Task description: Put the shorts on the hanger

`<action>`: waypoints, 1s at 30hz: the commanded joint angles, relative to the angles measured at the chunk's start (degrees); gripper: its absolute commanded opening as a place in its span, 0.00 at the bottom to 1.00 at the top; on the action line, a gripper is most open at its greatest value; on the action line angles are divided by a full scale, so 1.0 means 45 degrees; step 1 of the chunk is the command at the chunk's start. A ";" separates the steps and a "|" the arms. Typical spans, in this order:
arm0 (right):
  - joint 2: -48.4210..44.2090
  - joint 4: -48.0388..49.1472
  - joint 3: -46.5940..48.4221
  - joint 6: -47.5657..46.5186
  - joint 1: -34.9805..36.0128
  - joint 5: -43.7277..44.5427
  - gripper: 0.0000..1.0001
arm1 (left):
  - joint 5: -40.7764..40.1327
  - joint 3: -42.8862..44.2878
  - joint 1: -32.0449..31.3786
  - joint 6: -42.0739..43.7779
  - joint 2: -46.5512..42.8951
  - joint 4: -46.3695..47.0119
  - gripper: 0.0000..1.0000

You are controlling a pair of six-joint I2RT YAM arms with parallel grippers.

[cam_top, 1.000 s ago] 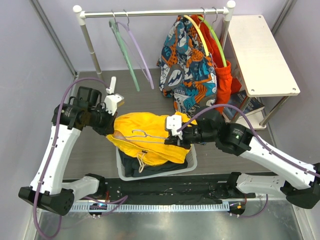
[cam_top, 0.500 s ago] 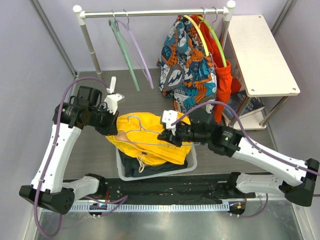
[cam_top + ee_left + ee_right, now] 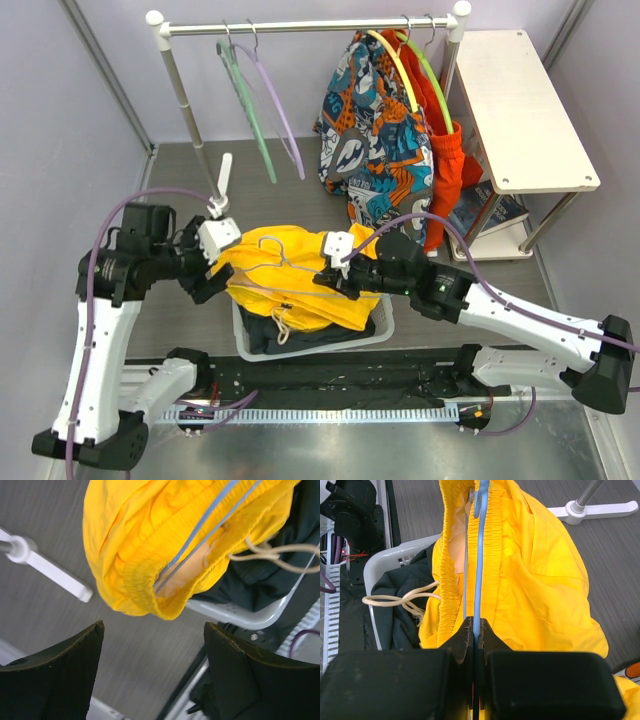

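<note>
Two white robot arms bend over a white plastic laundry basket (image 3: 387, 322) standing on a grey, wood-grained tabletop (image 3: 260, 205). Bright yellow shorts (image 3: 300, 305), thin and crinkled, lie heaped across the basket's top. They spill over its left rim and cover most of the dark garments (image 3: 300, 338) packed inside.

A slim light-blue hanger (image 3: 479, 555) of narrow round bar enters the opening of the gathered elastic waistband and lies lengthwise above the basket. The jaws of the right arm (image 3: 520, 320), reaching in from the basket's right side, are pressed together on that blue bar. They pinch it over the yellow cloth.

The jaws of the left arm (image 3: 100, 340), just off the basket's left rim, stand spread wide, with nothing between their dark, rough-faced pads (image 3: 55, 675). The ruffled end of the waistband hangs clear of them. A cream drawstring (image 3: 400, 600) loops loosely off the waist onto the dark clothes at the basket's near side.
</note>
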 commanded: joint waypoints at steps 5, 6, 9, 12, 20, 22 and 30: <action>-0.0434 0.1351 0.0023 -0.0701 0.0067 -0.0155 0.01 | 0.0882 -0.0470 0.1088 0.9178 0.0395 -0.2590 0.76; -0.0414 0.1390 0.0043 -0.0760 0.0047 -0.0271 0.01 | 0.0864 -0.1168 0.1089 0.9283 0.0259 -0.2105 0.76; -0.0375 0.1527 0.0043 -0.0838 0.0047 -0.0311 0.01 | 0.0921 -0.2246 0.1089 0.9615 -0.0209 0.0000 0.76; -0.0355 0.1508 0.0043 -0.1072 0.0047 -0.0351 0.01 | 0.1777 -0.3010 0.1070 1.1344 0.0060 -0.0415 0.76; -0.0336 0.2151 -0.0133 -0.1151 0.0047 -0.0584 0.01 | 0.4142 -0.3616 0.1050 1.0205 0.0745 0.1003 0.55; -0.0297 0.2366 -0.0133 -0.1151 0.0067 -0.0663 0.01 | 0.4418 -0.3850 0.0914 0.9834 0.0688 0.1645 0.52; -0.0336 0.2619 -0.0093 -0.1229 0.0047 -0.0820 0.01 | 0.4593 -0.4730 0.0230 0.8037 0.0024 0.3017 0.42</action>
